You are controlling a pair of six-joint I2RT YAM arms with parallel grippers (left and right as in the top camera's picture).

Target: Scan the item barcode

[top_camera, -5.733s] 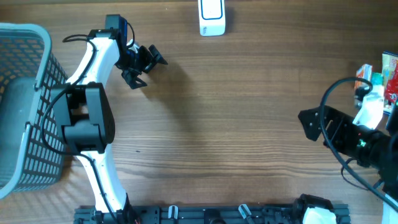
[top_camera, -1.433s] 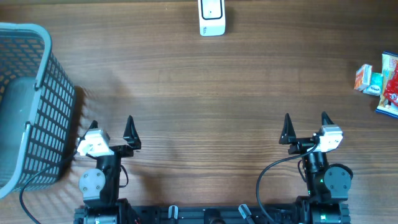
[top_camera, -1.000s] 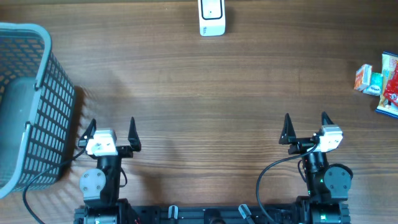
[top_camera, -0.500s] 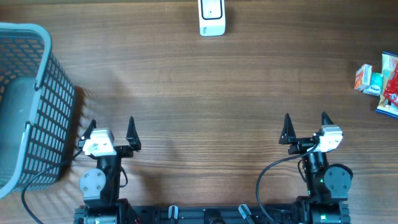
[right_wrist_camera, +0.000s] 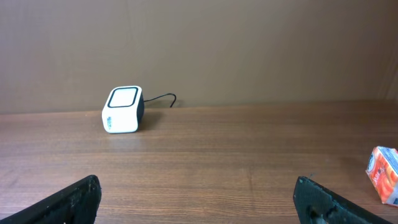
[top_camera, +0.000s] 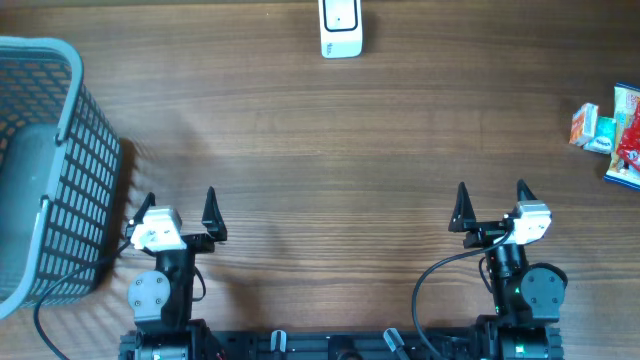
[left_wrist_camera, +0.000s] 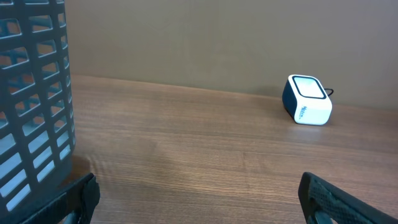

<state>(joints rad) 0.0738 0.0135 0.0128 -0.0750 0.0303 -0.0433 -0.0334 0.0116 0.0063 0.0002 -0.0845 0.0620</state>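
Wood-grain tabletop (top_camera: 330,150) is seen from overhead. A white barcode scanner (top_camera: 341,28) is placed at the far edge, near the middle. A grey mesh basket (top_camera: 40,170) is set at the left edge. The items to scan are grouped at the right edge: an orange-and-white carton (top_camera: 584,125), a small green-and-white pack (top_camera: 604,135) touching it, and a red-and-blue packet (top_camera: 627,135) partly cut off by the frame. Both arms are folded at the near edge. The left claw (top_camera: 179,200) is spread wide with nothing between its fingers, just beside the basket. The right claw (top_camera: 490,192) is likewise spread wide and nothing is held. The items are well apart from both claws and from the scanner.

Left wrist view: the basket wall is seen at the left, close up. The scanner is seen far off on the right, window tilted upward. Only the black fingertips (left_wrist_camera: 78,199) are caught in the bottom corners, far apart, with bare wood between them.

Right wrist view: the scanner is seen far off on the left, with a dark cable (right_wrist_camera: 160,98) running behind it. The orange-and-white carton is cut by the right edge. Black fingertips (right_wrist_camera: 74,199) are seen in the bottom corners, wide apart, nothing gripped. No barcode can be made out.
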